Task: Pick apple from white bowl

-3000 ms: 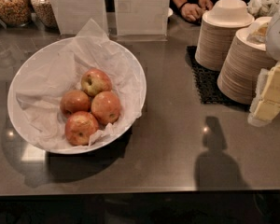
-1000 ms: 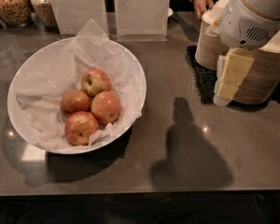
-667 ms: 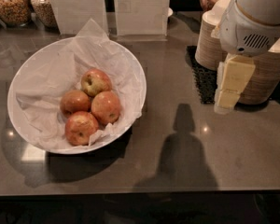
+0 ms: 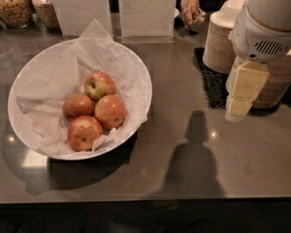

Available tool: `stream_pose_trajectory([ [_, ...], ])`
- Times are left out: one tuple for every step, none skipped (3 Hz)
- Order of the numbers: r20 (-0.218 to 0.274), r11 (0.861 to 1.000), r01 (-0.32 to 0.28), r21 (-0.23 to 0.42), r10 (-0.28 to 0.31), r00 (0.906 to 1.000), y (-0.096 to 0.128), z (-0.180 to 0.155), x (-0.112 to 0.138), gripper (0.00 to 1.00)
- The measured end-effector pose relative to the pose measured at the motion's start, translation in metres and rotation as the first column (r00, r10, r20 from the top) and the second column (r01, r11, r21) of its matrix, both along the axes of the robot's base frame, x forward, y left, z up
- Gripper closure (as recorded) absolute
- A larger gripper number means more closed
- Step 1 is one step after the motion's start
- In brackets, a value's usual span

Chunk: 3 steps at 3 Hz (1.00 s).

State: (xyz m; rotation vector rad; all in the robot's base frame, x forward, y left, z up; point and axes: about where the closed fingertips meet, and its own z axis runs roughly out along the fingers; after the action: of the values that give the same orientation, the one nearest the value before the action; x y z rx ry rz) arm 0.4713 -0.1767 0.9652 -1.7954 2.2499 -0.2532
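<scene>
Item 1. White bowl (image 4: 19,81): sitting left of centre on the dark grey counter (image 4: 184,178), lined with crumpled white paper (image 4: 53,81) that is rising to a peak at the bowl's upper rim.

Item 2. Apple (image 4: 99,85): lying inside the white bowl, uppermost of the cluster, showing a yellow-green patch around its stem. It is touching the two neighbours below it.

Item 3. Three redder apples: one at the left (image 4: 77,106), one at the right (image 4: 110,111), one at the bottom (image 4: 84,132), all pressing together beneath the apple.

Item 4. Gripper (image 4: 239,106): hanging at the right of the frame below the white arm housing (image 4: 269,23), cream-coloured, pointing down over the counter, well apart from the white bowl. Whether it is released or clenched cannot be told; it is carrying nothing visible.

Item 5. Stacked beige paper bowls: one pile at upper right (image 4: 220,38), another partly hiding behind the arm (image 4: 281,76), both standing on a black mat (image 4: 213,84).

Item 6. Two glass jars (image 4: 10,4) (image 4: 46,6) standing in the upper left corner; two white sign holders (image 4: 80,6) (image 4: 146,8) standing along the top edge.

Item 7. Dark shadow (image 4: 194,159) falling on the counter at lower right of centre.
</scene>
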Motion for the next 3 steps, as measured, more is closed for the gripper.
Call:
stream_pose_trajectory([
  [0.005,0.993,-0.106,0.056,0.106,0.9944,0.019,0.006,0.002,0.00],
  [0.051,0.925,-0.380,0.025,0.379,0.9241,0.087,0.031,-0.018,0.00],
  [0.097,0.780,-0.621,-0.072,0.625,0.7742,0.181,0.069,-0.062,0.00],
])
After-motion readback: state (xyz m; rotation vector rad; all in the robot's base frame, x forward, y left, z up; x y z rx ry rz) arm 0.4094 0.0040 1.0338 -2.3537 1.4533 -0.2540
